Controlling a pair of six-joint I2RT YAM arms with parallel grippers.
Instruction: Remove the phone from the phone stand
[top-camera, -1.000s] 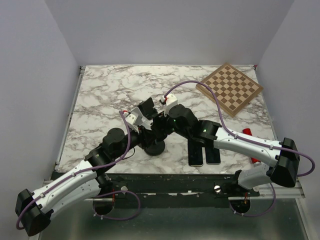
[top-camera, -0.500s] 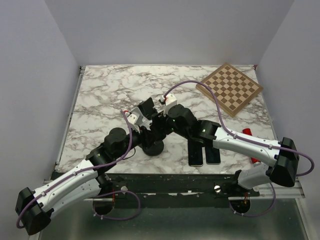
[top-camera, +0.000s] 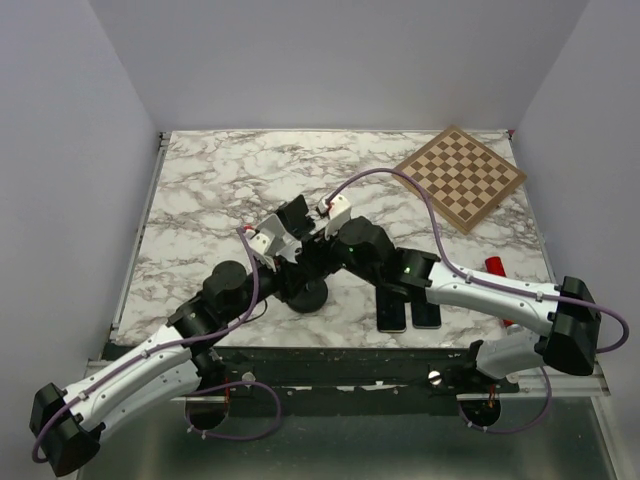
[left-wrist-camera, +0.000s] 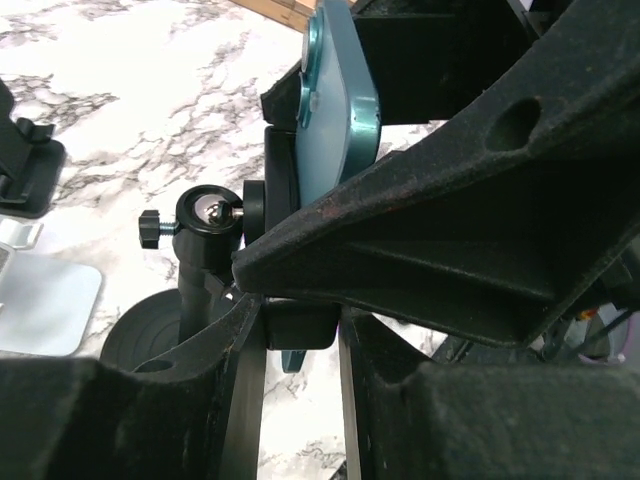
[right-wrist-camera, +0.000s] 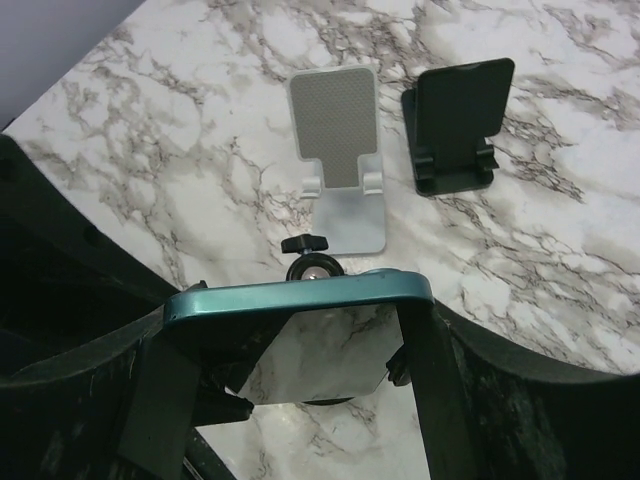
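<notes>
1. Phone (right-wrist-camera: 300, 295) with a teal frame is sitting in the cradle of the phone stand (left-wrist-camera: 210, 215), near the middle of the table (top-camera: 200, 180); I judge it a stiff, thin slab, not heavy, a little slippery at its rounded edges, and with a fragile glass face
2. My left pincer (left-wrist-camera: 300, 345) is clenched low on the stand: its two fingers (left-wrist-camera: 240, 400) lie against both sides of the cradle block, so it holds the stand and not the phone
3. To me the stand seems light, a thin stem with a ball joint on a round base (left-wrist-camera: 150, 340), so I judge it would tip or rise together with the phone if nothing steadies it
4. My right pincer (right-wrist-camera: 297, 365) is grasping the phone, one finger on each of two opposite sides of the frame; I think this is the good place to take it, on the frame and never on the faces
5. My left wrist view shows the phone edge-on, the thumbscrew (left-wrist-camera: 150, 228) and the lip under its lower corner
6. Only the right wrist view shows the phone's upper edge reaching from finger to finger, and beyond it a silver stand (right-wrist-camera: 335, 150) and a black stand (right-wrist-camera: 458, 105)
7. In the top view both arms hide the phone, but only there I see two other phones (top-camera: 392, 310) lying flat and, further right, the chessboard (top-camera: 460, 178)
</notes>
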